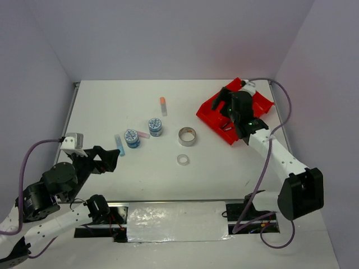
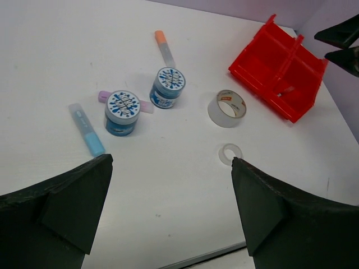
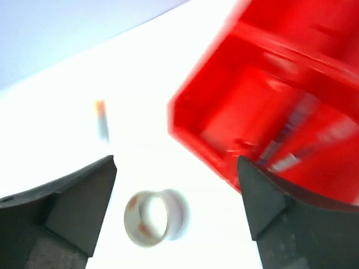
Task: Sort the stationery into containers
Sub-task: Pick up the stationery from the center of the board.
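Hovering over the red tray [image 1: 210, 114], the right gripper [image 3: 175, 168] stands released and empty; the left gripper [image 2: 171, 168] gapes wide near a tub [image 2: 122, 112].

Relative to the tape roll [image 1: 187, 142]: the divided tray [image 1: 212, 111] lay right and behind, two tubs [image 1: 155, 126] left, the tape ring [image 1: 180, 159] just before it.

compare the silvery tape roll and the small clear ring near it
The silvery tape roll is wider and taller; the small clear ring is thin and low. The tape roll looks opaque, the clear ring see-through. Both lie on the white table, outside the red tray.
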Controlling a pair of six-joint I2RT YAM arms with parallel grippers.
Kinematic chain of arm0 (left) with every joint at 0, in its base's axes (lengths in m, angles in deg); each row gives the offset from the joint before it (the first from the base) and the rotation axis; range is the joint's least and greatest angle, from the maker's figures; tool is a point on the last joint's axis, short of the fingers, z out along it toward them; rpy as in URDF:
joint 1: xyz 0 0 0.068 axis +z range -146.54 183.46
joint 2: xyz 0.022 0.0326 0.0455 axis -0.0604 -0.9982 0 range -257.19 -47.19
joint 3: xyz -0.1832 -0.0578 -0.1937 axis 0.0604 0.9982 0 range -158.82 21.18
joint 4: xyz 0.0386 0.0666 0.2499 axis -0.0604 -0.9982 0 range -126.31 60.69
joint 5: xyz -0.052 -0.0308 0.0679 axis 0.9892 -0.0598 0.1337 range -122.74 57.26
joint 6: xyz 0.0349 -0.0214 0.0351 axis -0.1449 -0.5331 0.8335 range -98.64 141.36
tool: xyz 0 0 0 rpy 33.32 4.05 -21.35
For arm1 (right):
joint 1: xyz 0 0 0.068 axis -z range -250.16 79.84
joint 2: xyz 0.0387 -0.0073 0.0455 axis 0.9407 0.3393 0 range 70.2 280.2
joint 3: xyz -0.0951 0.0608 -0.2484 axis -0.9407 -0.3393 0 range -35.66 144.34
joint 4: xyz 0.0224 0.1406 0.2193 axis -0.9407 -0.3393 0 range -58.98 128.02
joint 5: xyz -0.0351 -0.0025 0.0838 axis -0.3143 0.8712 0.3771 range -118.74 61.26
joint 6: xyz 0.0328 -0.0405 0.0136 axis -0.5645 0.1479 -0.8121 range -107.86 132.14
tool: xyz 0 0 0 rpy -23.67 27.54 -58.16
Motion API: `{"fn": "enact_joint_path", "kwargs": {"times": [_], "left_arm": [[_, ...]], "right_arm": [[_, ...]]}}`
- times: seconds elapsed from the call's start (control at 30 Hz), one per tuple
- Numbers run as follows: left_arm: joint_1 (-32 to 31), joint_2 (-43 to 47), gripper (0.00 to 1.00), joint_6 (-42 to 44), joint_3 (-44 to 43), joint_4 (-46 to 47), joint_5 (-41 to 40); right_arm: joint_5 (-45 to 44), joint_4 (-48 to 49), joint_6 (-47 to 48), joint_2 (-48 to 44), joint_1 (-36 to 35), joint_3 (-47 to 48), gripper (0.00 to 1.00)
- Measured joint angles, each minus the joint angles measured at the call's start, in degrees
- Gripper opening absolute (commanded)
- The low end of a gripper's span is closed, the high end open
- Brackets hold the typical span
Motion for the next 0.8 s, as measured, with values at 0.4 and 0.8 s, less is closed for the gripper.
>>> {"fn": "enact_joint_path", "kwargs": {"times": [0.4,0.8], "left_arm": [[0.0,0.3,0.99,-4.3,-0.2,-4.0,-6.8],[0.0,-2.5,0.99,-3.9,-0.2,-3.9,-5.9]], "right_arm": [[11.6,-4.0,24.4,24.0,-28.7,20.8,1.00],[3.3,-9.7,26.8,42.3,-35.0,35.3,1.00]]}}
